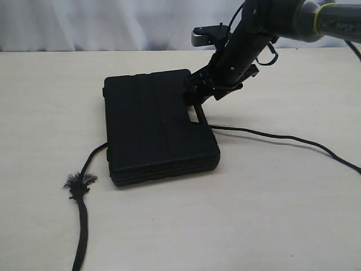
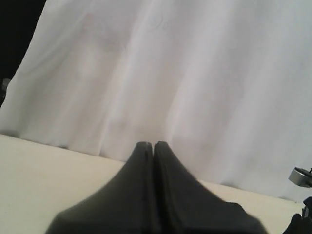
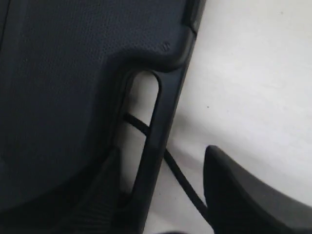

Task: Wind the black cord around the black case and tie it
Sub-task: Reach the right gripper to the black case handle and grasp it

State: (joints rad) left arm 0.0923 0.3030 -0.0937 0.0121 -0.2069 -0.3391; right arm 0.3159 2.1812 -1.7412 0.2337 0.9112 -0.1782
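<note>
Near-left of surface: the black cord (image 1: 79,226) comes up from the near edge of the surface (image 1: 271,226) as a thick braided rope. It reaches a fuzzy tuft (image 1: 79,182) just beside the case's near-left corner. A thinner stretch leads from there to the case's left side.
Middle of surface: the black case (image 1: 158,127) lies flat, a matte moulded-plastic slab with rounded corners and a grooved lid. Its handle edge faces the right edge of the surface.
Cord under case: the cord goes out of sight at the left side and comes out again on the handle side. It shows through the handle slot (image 3: 141,112) and passes under the handle bar (image 3: 151,161).
Right stretch: it trails limp and slightly wavy toward the right edge of the surface.
Governing relation: the cord's run crosses the handle bar's near-to-far axis. Its exit point lies just below and beside the right claw, so the right arm is much the nearer.
Right claw (image 1: 198,96): at the far end of the handle edge, released. One finger (image 3: 243,195) stands clear of the bar, with pale surface showing between, and nothing is held.
Left claw (image 2: 153,146): absent from the exterior view, clenched on nothing, pads touching, pointed at the white curtain (image 2: 195,73).
Judgement: a soft braid should pinch easily, but the smooth plastic gives it little hold.
</note>
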